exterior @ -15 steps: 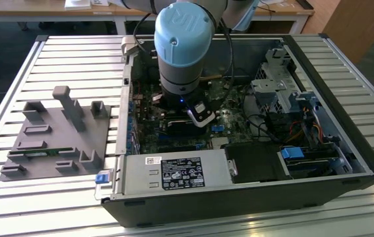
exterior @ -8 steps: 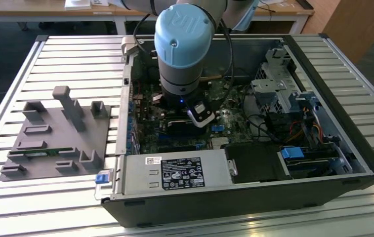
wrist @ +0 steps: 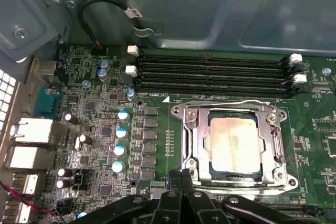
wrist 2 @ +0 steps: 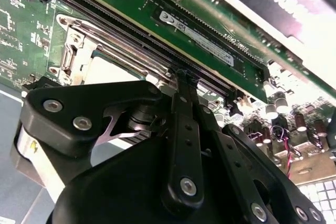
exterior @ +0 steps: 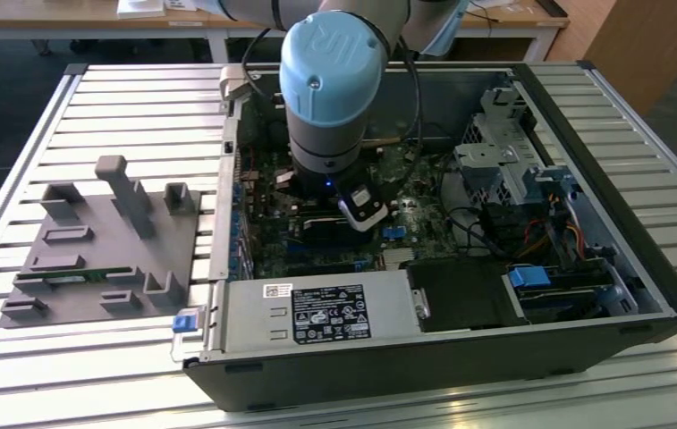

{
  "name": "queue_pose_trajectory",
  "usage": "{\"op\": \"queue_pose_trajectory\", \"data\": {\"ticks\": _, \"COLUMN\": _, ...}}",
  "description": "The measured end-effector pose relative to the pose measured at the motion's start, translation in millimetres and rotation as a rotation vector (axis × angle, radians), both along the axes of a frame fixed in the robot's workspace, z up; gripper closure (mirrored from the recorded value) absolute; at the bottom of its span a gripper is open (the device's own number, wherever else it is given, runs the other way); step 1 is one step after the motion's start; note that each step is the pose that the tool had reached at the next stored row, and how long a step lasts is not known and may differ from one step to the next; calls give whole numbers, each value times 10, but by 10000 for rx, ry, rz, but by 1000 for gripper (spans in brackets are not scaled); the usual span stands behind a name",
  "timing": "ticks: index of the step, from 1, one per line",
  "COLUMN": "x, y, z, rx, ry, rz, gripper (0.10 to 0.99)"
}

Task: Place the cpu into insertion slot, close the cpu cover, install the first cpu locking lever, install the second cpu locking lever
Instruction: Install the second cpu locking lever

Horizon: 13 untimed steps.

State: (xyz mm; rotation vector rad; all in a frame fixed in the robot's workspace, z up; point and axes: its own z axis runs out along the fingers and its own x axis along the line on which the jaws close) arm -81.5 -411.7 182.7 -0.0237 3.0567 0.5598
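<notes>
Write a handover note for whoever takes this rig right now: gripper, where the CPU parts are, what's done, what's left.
Gripper: down inside the open computer case, fingertips together at the near edge of the socket; it looks shut, with nothing visibly held.
The cpu lies flat in the socket on the motherboard, grey top up.
The cpu cover lies down around it, chip showing through its window.
Done: chip placed, cover apparently closed.
Left: the two locking levers; whether either is already latched cannot be told.
The grey parts fixture sits outside the case, at the exterior view's left.
</notes>
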Motion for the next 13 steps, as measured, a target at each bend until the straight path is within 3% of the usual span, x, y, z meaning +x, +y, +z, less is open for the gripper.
{"op": "queue_pose_trajectory", "data": {"ticks": 13, "x": -51, "y": 11, "z": 0, "rx": 6, "ry": 0, "rz": 1, "gripper": 980}}
